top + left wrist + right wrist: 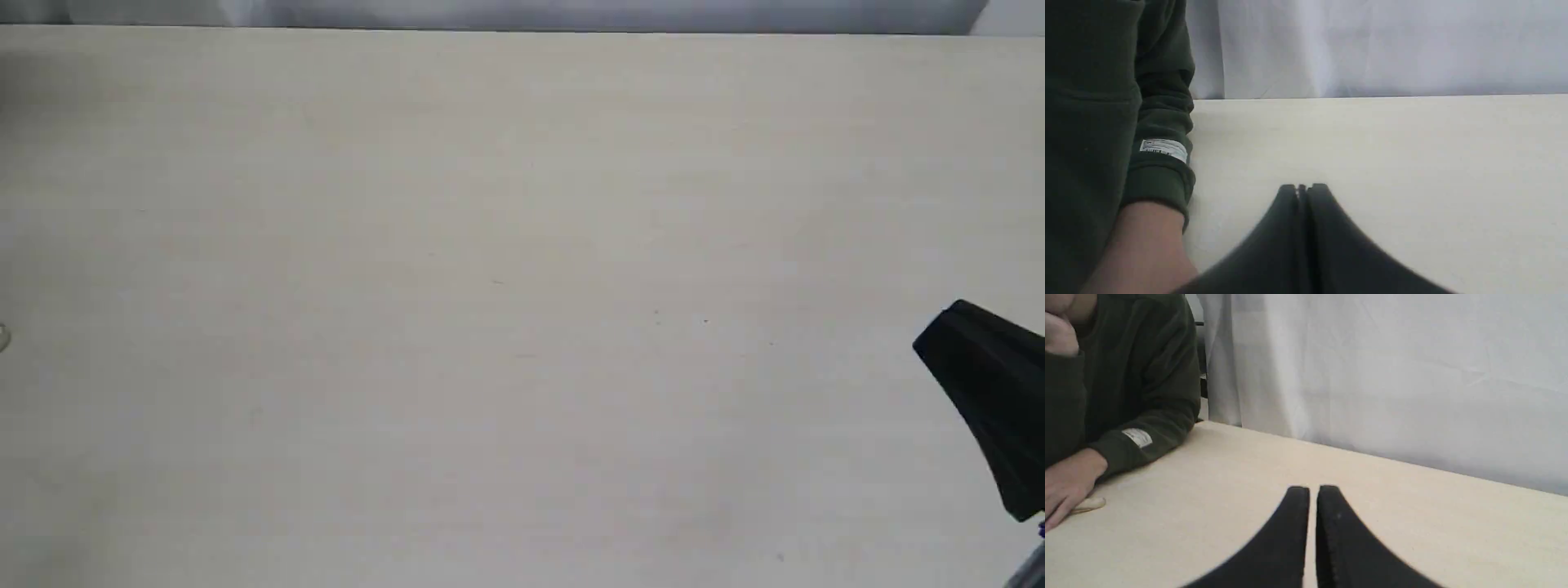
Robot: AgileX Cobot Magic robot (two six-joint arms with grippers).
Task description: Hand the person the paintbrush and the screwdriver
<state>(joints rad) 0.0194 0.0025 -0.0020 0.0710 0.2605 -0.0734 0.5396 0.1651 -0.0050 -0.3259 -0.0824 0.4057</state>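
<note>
The person [1069, 482] sits at the table's corner in a dark green sleeve [1159, 122] with a white label patch [1164, 150], bare hand flat on the tabletop. A pale rounded end [1090, 504] pokes out from under that hand; it may be the paintbrush's handle, but the rest is covered. The screwdriver is out of view. My left gripper [1303, 188] is shut and empty, well above the table beside the person's wrist [1147, 245]. My right gripper [1312, 490] also holds nothing, its fingers nearly together, and it shows at the exterior view's right edge [951, 327].
The cream tabletop [490, 286] fills the exterior view, with its far edge against a pale grey curtain [1392, 375]. A tiny pale shape [2, 335] sits at that view's left border.
</note>
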